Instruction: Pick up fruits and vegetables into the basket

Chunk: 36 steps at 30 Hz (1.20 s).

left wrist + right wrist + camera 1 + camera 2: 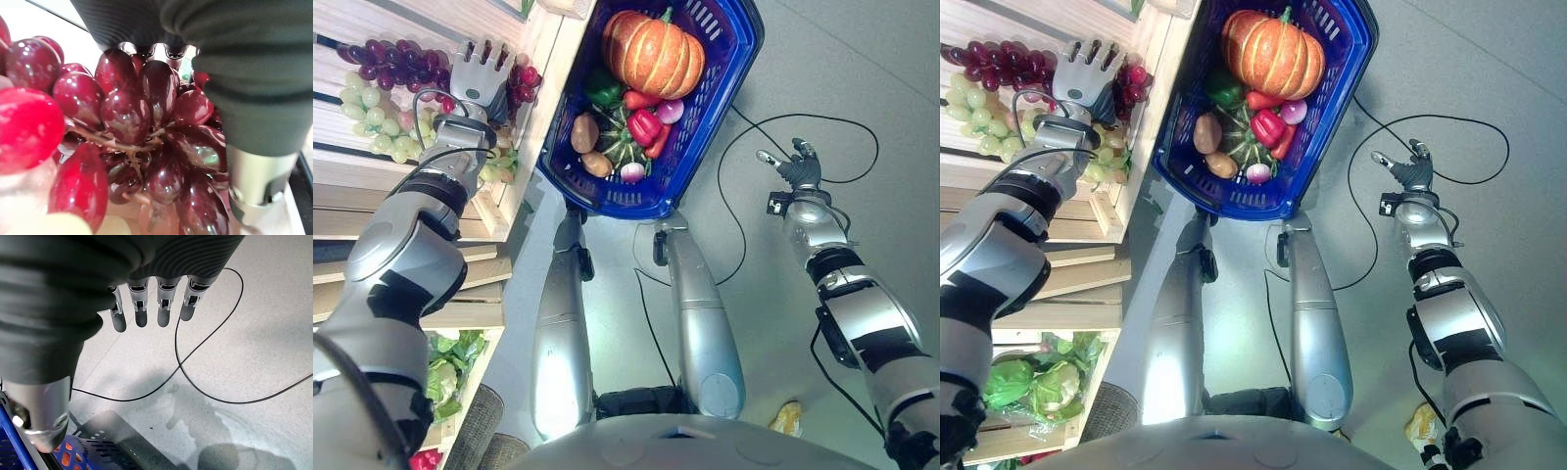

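Blue basket (724, 73): holds pumpkin (651, 51), peppers, potatoes. Left hand (481, 70), beside the basket: fingers straight, laid over the red grapes (142, 127) on the wooden shelf (543, 59). Right hand (800, 164), across from the basket: fingers relaxed, empty.

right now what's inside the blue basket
In the blue plastic basket: a ribbed orange pumpkin, green pepper, red pepper, two brown potatoes, a striped green squash and a reddish round bulb. Anything underneath them is hidden.
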{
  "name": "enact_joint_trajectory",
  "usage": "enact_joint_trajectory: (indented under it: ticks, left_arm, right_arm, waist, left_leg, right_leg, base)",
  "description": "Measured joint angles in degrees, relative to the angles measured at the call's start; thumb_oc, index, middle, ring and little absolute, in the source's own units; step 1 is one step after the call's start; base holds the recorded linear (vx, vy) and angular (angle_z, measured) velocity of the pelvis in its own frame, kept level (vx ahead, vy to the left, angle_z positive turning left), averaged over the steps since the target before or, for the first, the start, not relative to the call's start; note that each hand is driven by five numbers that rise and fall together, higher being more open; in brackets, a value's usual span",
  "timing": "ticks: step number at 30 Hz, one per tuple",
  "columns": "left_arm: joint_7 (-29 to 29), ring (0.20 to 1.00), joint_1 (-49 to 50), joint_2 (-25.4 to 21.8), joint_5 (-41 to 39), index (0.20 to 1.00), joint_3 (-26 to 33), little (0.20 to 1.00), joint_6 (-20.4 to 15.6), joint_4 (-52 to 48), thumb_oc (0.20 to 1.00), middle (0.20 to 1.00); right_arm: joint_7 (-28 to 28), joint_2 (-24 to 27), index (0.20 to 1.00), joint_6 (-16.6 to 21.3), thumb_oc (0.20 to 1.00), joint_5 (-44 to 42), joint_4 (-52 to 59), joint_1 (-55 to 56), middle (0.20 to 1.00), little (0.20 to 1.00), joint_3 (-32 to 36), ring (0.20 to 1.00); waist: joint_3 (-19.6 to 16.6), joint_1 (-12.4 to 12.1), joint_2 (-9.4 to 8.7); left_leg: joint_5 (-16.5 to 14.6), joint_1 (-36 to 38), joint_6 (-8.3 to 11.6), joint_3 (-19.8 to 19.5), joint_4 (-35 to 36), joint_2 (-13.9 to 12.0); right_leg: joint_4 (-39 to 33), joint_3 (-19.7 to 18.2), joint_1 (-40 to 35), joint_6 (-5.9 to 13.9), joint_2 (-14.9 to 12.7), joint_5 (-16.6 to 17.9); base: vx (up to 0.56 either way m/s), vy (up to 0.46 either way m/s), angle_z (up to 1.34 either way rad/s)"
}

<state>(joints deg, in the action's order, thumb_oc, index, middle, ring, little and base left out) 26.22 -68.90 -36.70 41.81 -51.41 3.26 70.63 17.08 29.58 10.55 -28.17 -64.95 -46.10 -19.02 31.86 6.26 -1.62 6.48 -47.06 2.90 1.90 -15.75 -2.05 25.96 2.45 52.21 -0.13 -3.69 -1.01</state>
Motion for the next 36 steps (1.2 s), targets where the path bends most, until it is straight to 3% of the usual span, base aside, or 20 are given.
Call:
enact_joint_trajectory:
  ticks: [5, 6, 7, 8, 16, 28, 30, 36]
  left_arm:
    - [-0.02, 1.000, -0.38, 0.30, 1.15, 1.000, 0.03, 1.000, 1.78, 0.01, 1.000, 1.000]
    - [-0.02, 0.928, -0.38, 0.42, 1.23, 0.928, 0.03, 0.928, 2.02, 0.01, 0.928, 0.928]
    - [-0.07, 0.526, -0.37, 0.54, 1.97, 0.526, 0.04, 0.526, 2.48, 0.01, 0.526, 0.526]
    - [-0.10, 0.200, -0.40, 0.79, 2.48, 0.200, 0.07, 0.200, 3.00, 0.01, 0.200, 0.200]
    - [-1.83, 0.200, -1.40, 0.82, 3.96, 0.200, 0.03, 0.200, 5.53, 0.10, 0.200, 0.200]
    - [-1.93, 0.200, -1.11, 0.86, 0.21, 0.200, 0.06, 0.200, 5.28, 0.37, 0.200, 0.200]
    - [-1.82, 0.200, -0.56, 0.99, -7.11, 0.200, 0.88, 0.200, 4.37, 0.37, 0.200, 0.200]
    - [-2.28, 0.200, 1.76, 0.96, -41.39, 0.200, 17.35, 0.200, -8.24, 0.12, 0.200, 0.200]
  right_arm:
    - [0.10, 0.00, 1.000, 0.08, 1.000, -0.01, -0.02, -0.81, 1.000, 1.000, -0.50, 1.000]
    - [0.10, 0.00, 1.000, 0.08, 1.000, -0.01, 0.00, -0.96, 1.000, 1.000, -0.80, 1.000]
    - [0.11, 0.00, 1.000, 0.09, 1.000, -0.01, 0.00, -1.19, 1.000, 1.000, -1.04, 1.000]
    - [0.10, 0.00, 1.000, 0.16, 1.000, -0.01, -0.03, -1.46, 1.000, 1.000, -1.04, 1.000]
    - [0.06, 0.00, 1.000, 1.18, 1.000, -0.02, -0.04, -1.69, 1.000, 1.000, -1.05, 1.000]
    - [0.02, -0.03, 1.000, 1.30, 1.000, -0.05, -0.03, -1.82, 1.000, 1.000, -1.19, 1.000]
    - [0.03, -0.03, 1.000, 1.31, 1.000, -0.08, -0.02, -1.83, 1.000, 1.000, -1.27, 1.000]
    - [0.17, -0.02, 1.000, 1.66, 1.000, -1.32, 2.03, -0.46, 1.000, 1.000, -1.05, 1.000]
  waist:
    - [-0.01, 0.07, 0.00]
    - [-0.01, 0.04, 0.00]
    - [-0.01, 0.05, 0.00]
    - [-0.01, 0.03, 0.00]
    - [-0.03, 0.10, 0.01]
    - [-0.03, 0.09, 0.02]
    - [-0.04, 0.06, 0.03]
    - [-0.04, -0.27, 0.05]
  left_leg:
    - [0.03, -0.61, 0.07, -0.14, -0.07, -0.13]
    - [0.05, -0.61, 0.11, -0.24, -0.07, -0.15]
    - [0.07, -0.64, 0.16, -0.36, -0.07, -0.17]
    - [0.11, -0.69, 0.21, -0.47, -0.07, -0.21]
    - [0.31, -0.60, 0.53, -0.55, -0.07, -0.70]
    - [0.39, -0.04, 0.61, -0.60, -0.09, -0.70]
    - [0.39, 0.42, 0.61, -0.56, -0.06, -0.72]
    - [0.47, 0.77, 0.70, -0.65, -0.06, -0.75]
  right_leg:
    - [0.01, 0.14, 0.51, -0.01, 0.14, 0.01]
    - [0.01, 0.22, 0.48, -0.01, 0.16, 0.01]
    - [0.01, 0.33, 0.47, -0.01, 0.16, 0.00]
    - [0.01, 0.46, 0.47, -0.01, 0.18, 0.01]
    - [0.11, 0.98, 0.40, -0.04, 0.38, 0.04]
    - [0.13, 1.07, -0.14, -0.27, 0.40, 0.19]
    - [0.14, 1.07, -0.51, -0.27, 0.41, 0.19]
    - [0.52, 1.03, -0.74, -0.40, 0.40, 0.27]
  base:
    - [0.00, 0.000, 0.00]
    - [0.00, 0.000, 0.00]
    - [0.00, 0.000, 0.00]
    - [0.00, 0.000, 0.00]
    - [0.00, 0.000, 0.00]
    - [0.00, 0.000, 0.00]
    - [0.00, 0.000, 0.00]
    - [0.00, 0.000, 0.00]
